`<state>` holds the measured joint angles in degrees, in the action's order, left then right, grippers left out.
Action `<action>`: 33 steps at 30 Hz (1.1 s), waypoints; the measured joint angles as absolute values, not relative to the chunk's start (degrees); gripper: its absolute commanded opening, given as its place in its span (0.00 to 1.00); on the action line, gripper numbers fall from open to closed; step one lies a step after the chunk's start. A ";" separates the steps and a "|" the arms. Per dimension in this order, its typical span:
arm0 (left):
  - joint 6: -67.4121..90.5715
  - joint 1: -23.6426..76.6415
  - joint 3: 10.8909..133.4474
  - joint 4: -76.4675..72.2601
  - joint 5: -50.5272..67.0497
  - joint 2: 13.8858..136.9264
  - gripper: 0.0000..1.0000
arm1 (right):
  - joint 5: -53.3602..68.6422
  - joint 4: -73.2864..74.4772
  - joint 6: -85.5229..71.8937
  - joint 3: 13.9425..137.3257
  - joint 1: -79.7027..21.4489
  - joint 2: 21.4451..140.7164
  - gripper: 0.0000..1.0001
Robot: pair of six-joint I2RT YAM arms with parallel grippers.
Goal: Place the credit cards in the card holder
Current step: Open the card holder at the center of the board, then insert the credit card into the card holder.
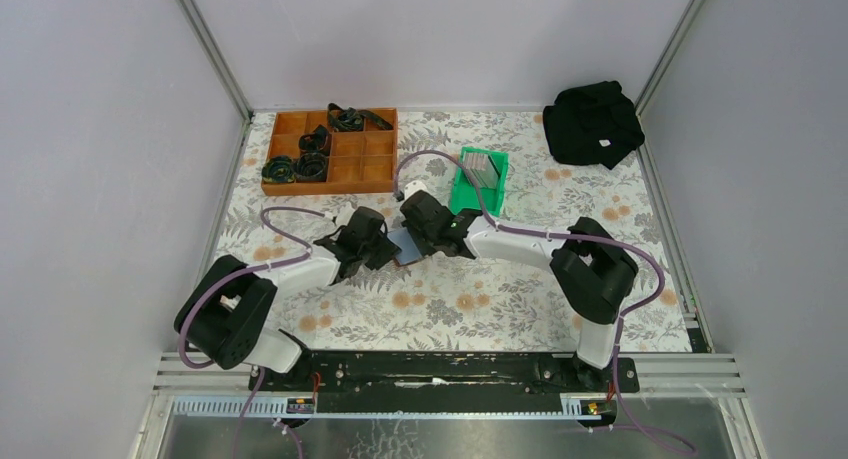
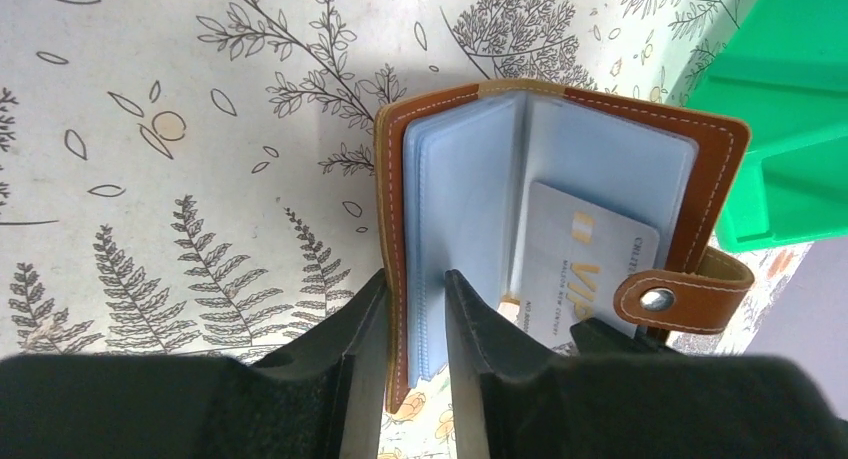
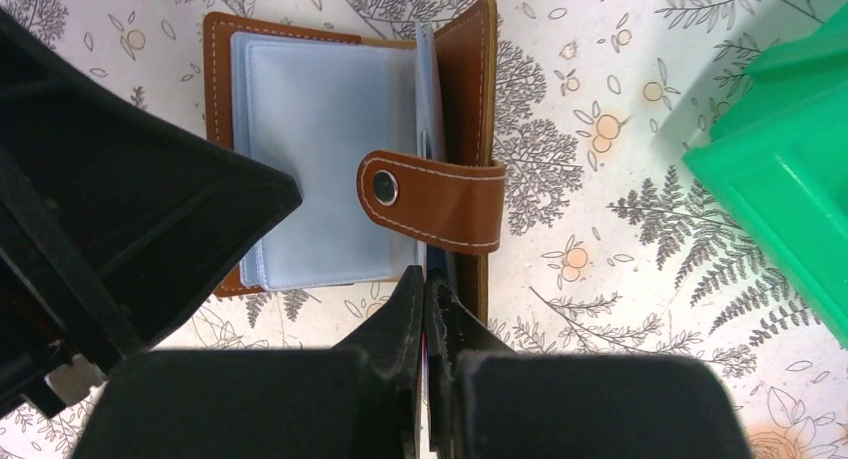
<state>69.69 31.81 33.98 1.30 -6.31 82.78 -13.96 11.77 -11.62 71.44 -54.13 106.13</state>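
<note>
Card holder (image 2: 470, 179), brown leather, was held half-open between both arms, clear sleeves up, snap tab (image 3: 440, 204) folded over its right cover. Left claw (image 2: 413, 289), at holder's 9 o'clock in overhead view, was clamped across left cover and sleeve stack. Right claw (image 3: 427, 284), at holder's 3 o'clock, was clenched on one credit card (image 2: 585, 269), pale with gold lettering, its leading end over right-hand sleeve; whether already inside a pocket could not be told. From right wrist, card showed edge-on, long axis running 6 to 12 o'clock, holder ahead at 12; right arm judged the one placed to push. Remaining credit cards (image 1: 487, 164), grey stack, sat in green bin (image 1: 465, 194) at holder's 1 o'clock.
</note>
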 measured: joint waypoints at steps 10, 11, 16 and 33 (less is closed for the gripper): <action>68.05 31.94 35.70 2.00 -6.72 84.03 0.31 | -10.72 11.60 -12.12 73.12 -50.74 106.10 0.00; 67.90 31.99 35.90 2.04 -6.74 84.12 0.31 | -10.44 11.53 -12.25 73.12 -50.37 106.10 0.00; 67.35 32.27 36.01 2.04 -6.76 84.42 0.31 | -8.01 11.29 -12.84 73.19 -47.99 106.13 0.00; 64.29 32.49 36.27 2.15 -6.57 84.99 0.31 | -2.13 8.29 -16.58 73.06 -44.03 108.03 0.00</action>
